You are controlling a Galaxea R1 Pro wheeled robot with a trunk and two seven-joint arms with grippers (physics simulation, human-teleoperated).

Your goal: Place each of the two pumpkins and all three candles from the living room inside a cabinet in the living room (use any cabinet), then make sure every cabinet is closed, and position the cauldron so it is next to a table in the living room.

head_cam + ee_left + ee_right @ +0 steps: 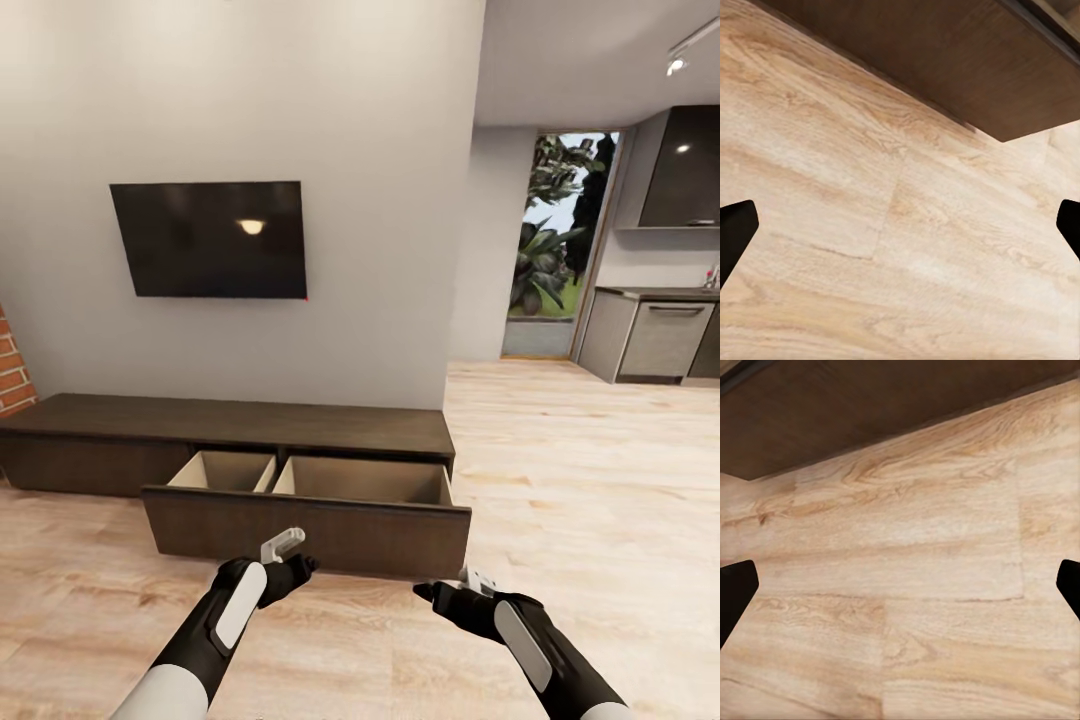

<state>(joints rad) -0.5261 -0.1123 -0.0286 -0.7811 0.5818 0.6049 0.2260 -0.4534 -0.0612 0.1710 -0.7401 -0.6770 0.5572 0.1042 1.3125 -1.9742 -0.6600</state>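
Nearest to me, left gripper and right gripper hang low over the wood floor, both spread wide w/ nothing held. Just beyond, the cabinet has its wide drawer pulled out, compartments look empty. Risk, I think: driving fwd, the arms or base hit the drawer front, as it sticks out towards me. Further: TV on wall, kitchen counter far right. No pumpkins or candles seen here
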